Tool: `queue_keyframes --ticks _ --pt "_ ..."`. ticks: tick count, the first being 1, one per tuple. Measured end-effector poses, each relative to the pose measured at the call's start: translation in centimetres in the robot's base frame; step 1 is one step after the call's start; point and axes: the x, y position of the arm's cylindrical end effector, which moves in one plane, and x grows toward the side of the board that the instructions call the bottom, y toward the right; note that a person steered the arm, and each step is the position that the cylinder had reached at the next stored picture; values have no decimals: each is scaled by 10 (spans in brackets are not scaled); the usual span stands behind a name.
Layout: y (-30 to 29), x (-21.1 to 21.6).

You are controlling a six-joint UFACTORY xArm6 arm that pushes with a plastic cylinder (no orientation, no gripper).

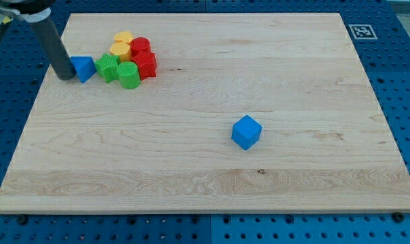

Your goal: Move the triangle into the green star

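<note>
Tip: my tip (pixel 66 76) touches the blue triangle's (pixel 85 68) left side; a bare rod, no jaws.
Triangle: against the green star (pixel 108 68).
Cluster: yellow, red, green blocks (pixel 132 55) huddled.
Cube: blue cube (pixel 246 131) alone, well apart.
Board: wooden board (pixel 259 54).

arm: entering from the view's top left | rod: slanting down toward the view's right | my tip (pixel 67 76): resting at board height near the view's upper left

No readable text, black-and-white square marker (pixel 362 31) on blue table beside board corner (pixel 326 27)
</note>
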Motion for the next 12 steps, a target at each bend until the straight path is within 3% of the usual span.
queue_keyframes --ticks 3,7,11,12 --pt "-26 -2" --pt "24 -1" --pt "26 -11" --pt "20 23"
